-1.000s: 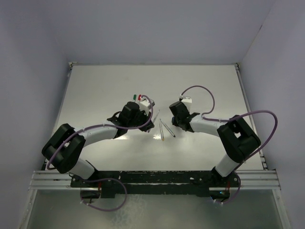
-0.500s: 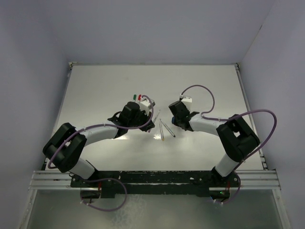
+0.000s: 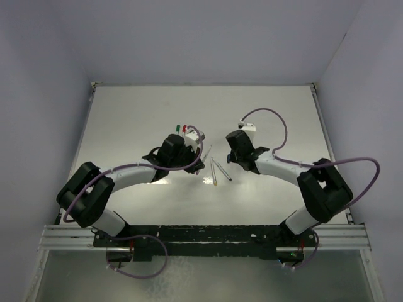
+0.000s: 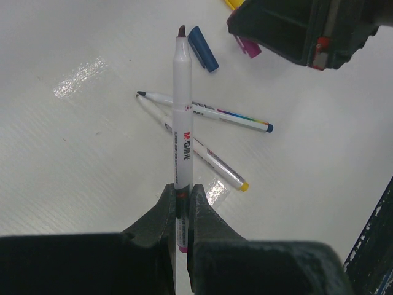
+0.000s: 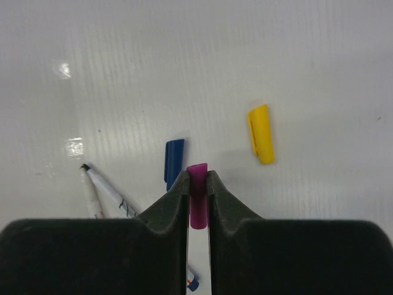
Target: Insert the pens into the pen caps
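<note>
white table (image 3: 138,113) carries two touching pens (image 4: 209,113), blue cap (image 4: 202,48), yellow cap (image 5: 261,133)

**Tight middle, open far side**

The gap between the left pincer (image 4: 182,195) and the right pincer (image 5: 197,183) is narrowed by the pen (image 4: 182,92) clamped in the left one, which juts toward the right one, and by the purple cap (image 5: 198,206) gripped there. Below that gap the desk (image 3: 138,113) is cluttered by two loose pens (image 4: 202,112) lying in a V, tips together. A blue cap (image 5: 174,161) lies just past the held pen's tip, and a yellow cap (image 5: 261,133) near it. A green cap (image 3: 179,126) and a red cap (image 3: 184,126) are set just beyond the left arm (image 3: 126,171). The far half of the desk and its side strips are left bare, bounded by walls (image 3: 50,94) on three sides.
</note>
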You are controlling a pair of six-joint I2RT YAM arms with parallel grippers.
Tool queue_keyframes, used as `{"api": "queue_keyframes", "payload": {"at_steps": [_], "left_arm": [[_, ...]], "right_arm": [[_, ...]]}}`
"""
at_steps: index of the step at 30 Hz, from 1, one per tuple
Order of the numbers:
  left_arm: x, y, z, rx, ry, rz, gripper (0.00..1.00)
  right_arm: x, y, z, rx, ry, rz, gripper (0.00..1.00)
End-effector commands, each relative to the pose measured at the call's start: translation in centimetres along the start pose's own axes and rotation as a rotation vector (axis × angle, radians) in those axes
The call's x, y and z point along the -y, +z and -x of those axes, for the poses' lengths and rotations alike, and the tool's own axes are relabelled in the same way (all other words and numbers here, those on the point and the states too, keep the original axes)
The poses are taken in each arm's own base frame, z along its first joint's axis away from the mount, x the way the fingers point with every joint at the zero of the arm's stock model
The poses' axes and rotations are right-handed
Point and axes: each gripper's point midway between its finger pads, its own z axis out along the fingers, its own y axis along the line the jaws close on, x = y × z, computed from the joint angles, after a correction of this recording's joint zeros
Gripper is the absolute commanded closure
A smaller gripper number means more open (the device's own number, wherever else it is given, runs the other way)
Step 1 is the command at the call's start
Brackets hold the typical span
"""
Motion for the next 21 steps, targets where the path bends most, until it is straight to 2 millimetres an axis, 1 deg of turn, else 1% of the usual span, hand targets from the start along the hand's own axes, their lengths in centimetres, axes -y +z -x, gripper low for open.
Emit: {"api": "queue_keyframes", "payload": {"at_steps": [1, 6, 8, 11, 15, 17, 21], "left_arm": [[1.1, 0.1, 2.8, 0.077, 0.022, -0.042, 1.00], [1.8, -0.1, 3.8, 0.109, 0.024, -0.067, 1.00], [2.5, -0.3, 4.5, 0.136, 0.020, -0.104, 1.00], [4.1, -0.6, 5.8, 0.181, 0.009, -0.178, 1.00], [5.7, -0.8, 7.2, 0.224, -0.017, -0.265, 1.00], [6.5, -0.9, 8.0, 0.241, -0.024, -0.305, 1.00], [7.7, -1.1, 8.8, 0.254, -0.034, -0.362, 1.00]], "right_arm": [[-0.9, -3.4, 6.7, 0.199, 0.044, 0.052, 1.00], [-1.2, -6.9, 11.6, 0.416, 0.103, 0.132, 1.00], [-1.5, -8.3, 13.0, 0.507, 0.139, 0.196, 1.00], [-2.2, -10.6, 14.6, 0.647, 0.207, 0.324, 1.00], [-3.4, -13.5, 15.9, 0.789, 0.275, 0.507, 1.00], [-4.0, -14.4, 16.3, 0.825, 0.290, 0.571, 1.00], [-5.0, -15.7, 16.7, 0.859, 0.314, 0.662, 1.00]]}}
